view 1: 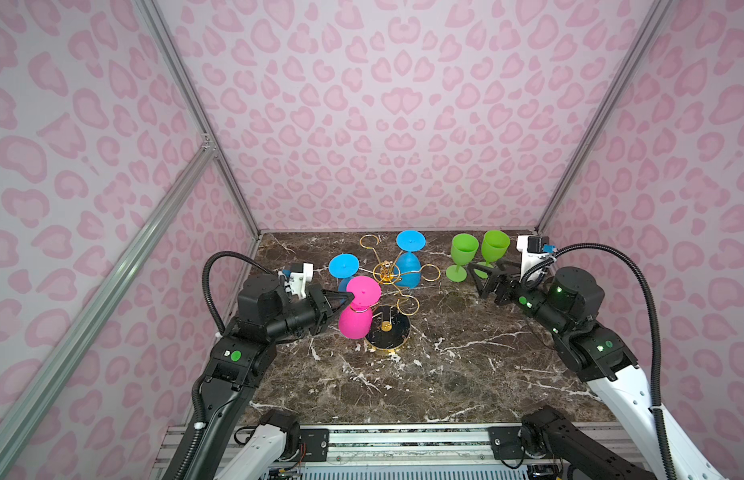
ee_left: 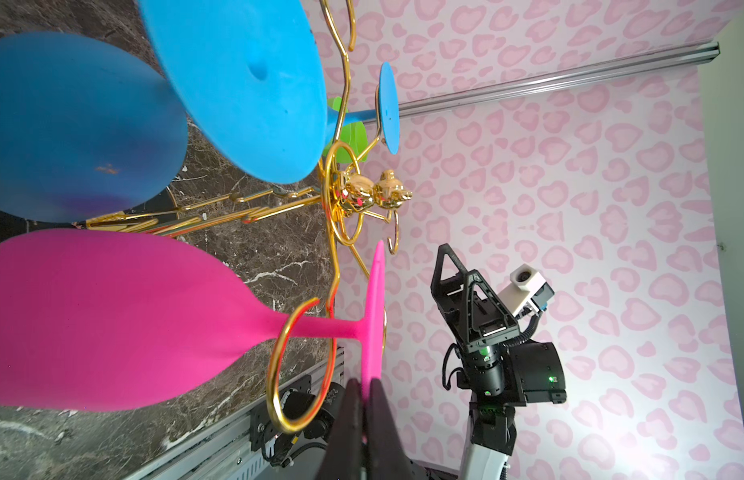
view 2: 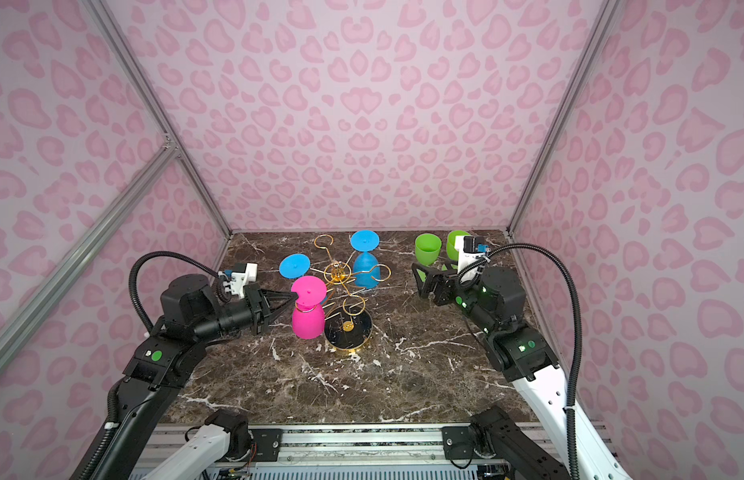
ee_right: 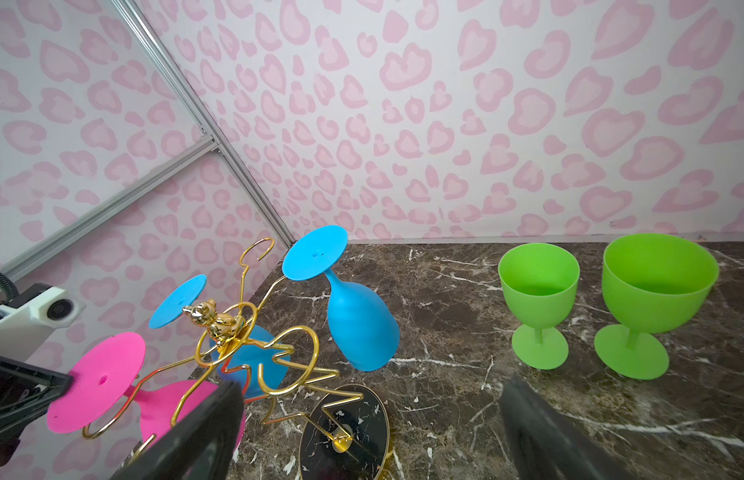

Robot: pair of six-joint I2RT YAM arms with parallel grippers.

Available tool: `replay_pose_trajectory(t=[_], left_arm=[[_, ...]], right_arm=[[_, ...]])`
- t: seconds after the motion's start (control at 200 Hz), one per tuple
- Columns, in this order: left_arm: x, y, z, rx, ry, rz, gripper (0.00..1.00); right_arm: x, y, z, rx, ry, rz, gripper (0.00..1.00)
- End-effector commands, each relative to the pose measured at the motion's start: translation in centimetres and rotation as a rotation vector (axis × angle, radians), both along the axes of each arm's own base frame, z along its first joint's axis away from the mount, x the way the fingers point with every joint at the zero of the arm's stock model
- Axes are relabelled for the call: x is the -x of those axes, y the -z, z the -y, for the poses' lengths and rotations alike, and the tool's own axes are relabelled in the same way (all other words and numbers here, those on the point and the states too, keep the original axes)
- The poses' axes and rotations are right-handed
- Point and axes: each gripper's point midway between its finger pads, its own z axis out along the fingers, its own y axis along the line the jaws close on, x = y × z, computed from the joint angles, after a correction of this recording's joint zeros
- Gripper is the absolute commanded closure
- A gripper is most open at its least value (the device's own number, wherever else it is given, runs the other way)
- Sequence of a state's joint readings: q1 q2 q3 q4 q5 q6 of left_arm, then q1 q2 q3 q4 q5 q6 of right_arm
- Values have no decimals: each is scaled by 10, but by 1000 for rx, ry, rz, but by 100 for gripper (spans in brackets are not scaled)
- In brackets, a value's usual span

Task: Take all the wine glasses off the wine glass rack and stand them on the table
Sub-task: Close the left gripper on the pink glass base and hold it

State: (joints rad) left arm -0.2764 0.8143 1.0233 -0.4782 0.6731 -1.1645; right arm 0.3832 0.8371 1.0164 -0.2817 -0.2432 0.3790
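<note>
A: Status, L side?

B: Left gripper (view 1: 351,296) pressed together on the rim of the foot disc (view 1: 364,291) of the pink wine glass (view 1: 354,322); wrist view confirms, pads (ee_left: 349,415) pinching the disc edge.

A: Glass posn?

B: Hung inverted on the wine glass rack (view 1: 386,272), approx 7 o'clock from the centre post in both top views; long axis vertical, foot up, bowl down beside the rack's black base (view 1: 397,336); stem sits in the hook (ee_left: 272,374).

A: Approach dir?

B: Gripper meets the foot from its 9 o'clock; judged exit: draw the stem outward along the wire arm, away from the post, twd 7-8 o'clock; hook's open side not clear to me.

A: R side?

B: Right gripper (view 1: 484,269) spread, empty; well apart, approx 3 o'clock of the rack, just beside the green glasses (view 1: 464,253); L arm nearer by far.
</note>
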Motion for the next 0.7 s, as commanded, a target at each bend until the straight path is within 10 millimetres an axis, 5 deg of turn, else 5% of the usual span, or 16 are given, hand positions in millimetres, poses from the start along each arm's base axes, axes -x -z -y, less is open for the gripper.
replay_pose_trajectory(t=[0.0,0.695], left_arm=[[-4,-14,1,-2,4,64,97],[-12,-7,-1,-65,-6,-8,97]], right_arm=[[-1,0,1,6,4,11,2],[-2,6,2,13,12,3,2]])
